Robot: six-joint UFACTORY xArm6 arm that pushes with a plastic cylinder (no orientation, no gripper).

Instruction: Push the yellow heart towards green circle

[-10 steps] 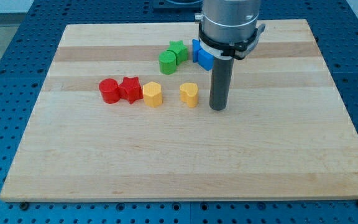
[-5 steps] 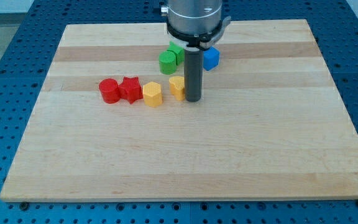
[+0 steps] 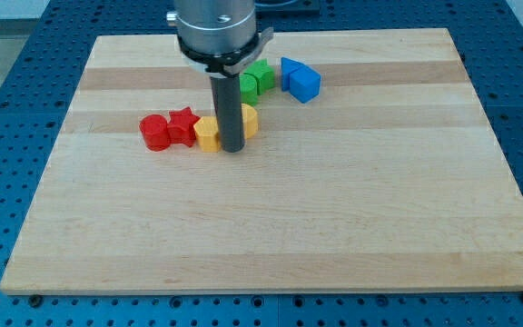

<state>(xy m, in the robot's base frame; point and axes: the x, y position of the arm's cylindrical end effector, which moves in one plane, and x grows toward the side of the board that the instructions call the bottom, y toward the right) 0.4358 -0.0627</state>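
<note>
The yellow heart lies just right of my rod, partly hidden behind it. My tip rests on the board between the heart and another yellow block, touching or nearly touching both. The green circle sits just above the heart toward the view's top, with a small gap between them. It is partly hidden by the rod.
A green star sits right behind the green circle. Blue blocks lie to its right. A red star and a red circle line up left of the yellow block. The wooden board lies on a blue perforated table.
My tip has swept left across the board, pushing the yellow heart left and slightly up toward the green circle. The other yellow block and the red blocks were nudged a little left.
</note>
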